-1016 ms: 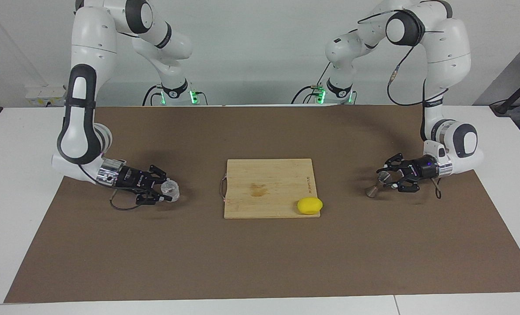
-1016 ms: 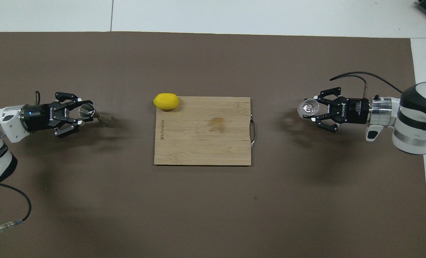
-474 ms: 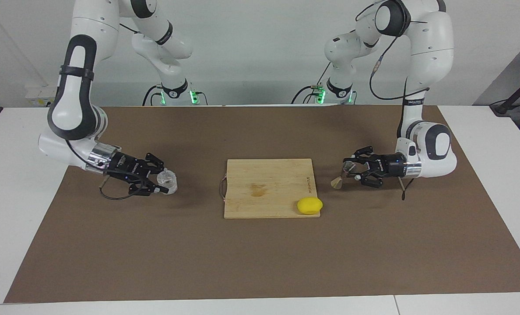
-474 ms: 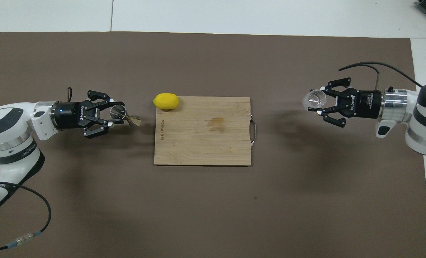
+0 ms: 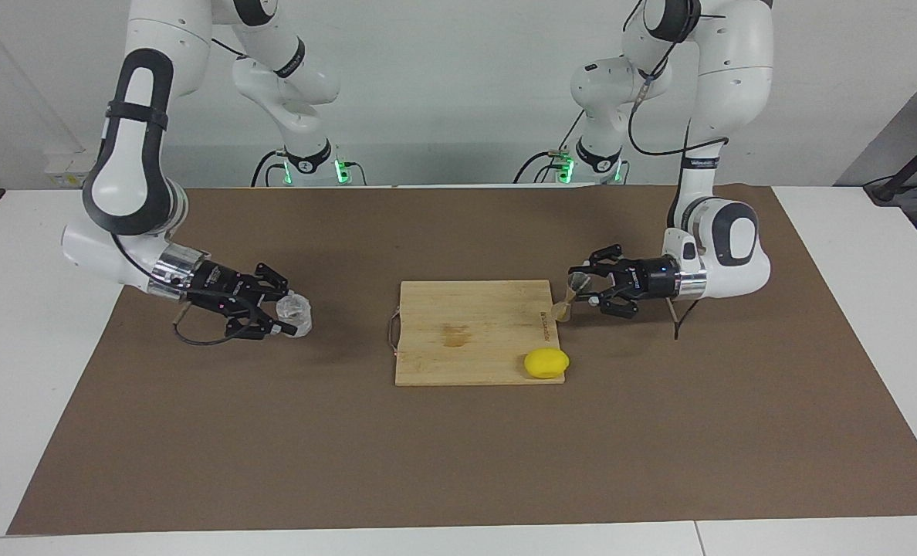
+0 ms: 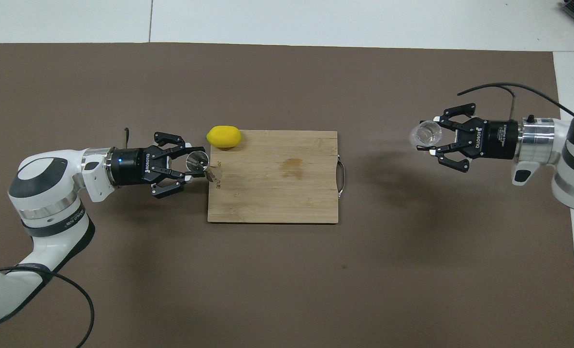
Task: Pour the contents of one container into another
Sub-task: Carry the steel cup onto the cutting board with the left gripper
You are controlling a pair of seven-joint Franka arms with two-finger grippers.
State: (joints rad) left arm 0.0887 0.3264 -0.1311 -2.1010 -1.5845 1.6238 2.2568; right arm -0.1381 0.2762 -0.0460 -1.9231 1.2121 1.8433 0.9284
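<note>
- The clear cup (image 5: pixel 294 311) is clamped in the right claw (image 5: pixel 287 313), lifted off the brown mat (image 5: pixel 458 463) toward the right arm's end of the surface (image 5: pixel 26 255); in the overhead view its round mouth (image 6: pixel 425 134) shows.
- Between the cup and the bamboo cutting board (image 5: pixel 470 332) lies a broad stretch of bare mat, with only the board's wire handle (image 5: pixel 391 332) at that side.
- The steel jigger (image 5: pixel 569 297) is gripped in the left claw (image 5: pixel 584 291), tilted, its lower cone over the board's edge at the left arm's end; from above its upper cone (image 6: pixel 197 161) sits just outside that edge.
- The jigger's lower cone is held clear above the board.
- The left claw (image 6: pixel 193 168) reaches in level from the left arm's end of the surface, its links splayed to both sides of the jigger.
- The right claw (image 6: pixel 431 140) slants downward, pointing toward the board.
- A lemon (image 5: pixel 546 364) rests on the board's corner farther from the robots at the left arm's end, overhanging the edge, near the jigger but apart from it.
- The middle of the board is bare save a faint stain (image 6: pixel 294 166).
- The mat farther from the robots than the board is open.
</note>
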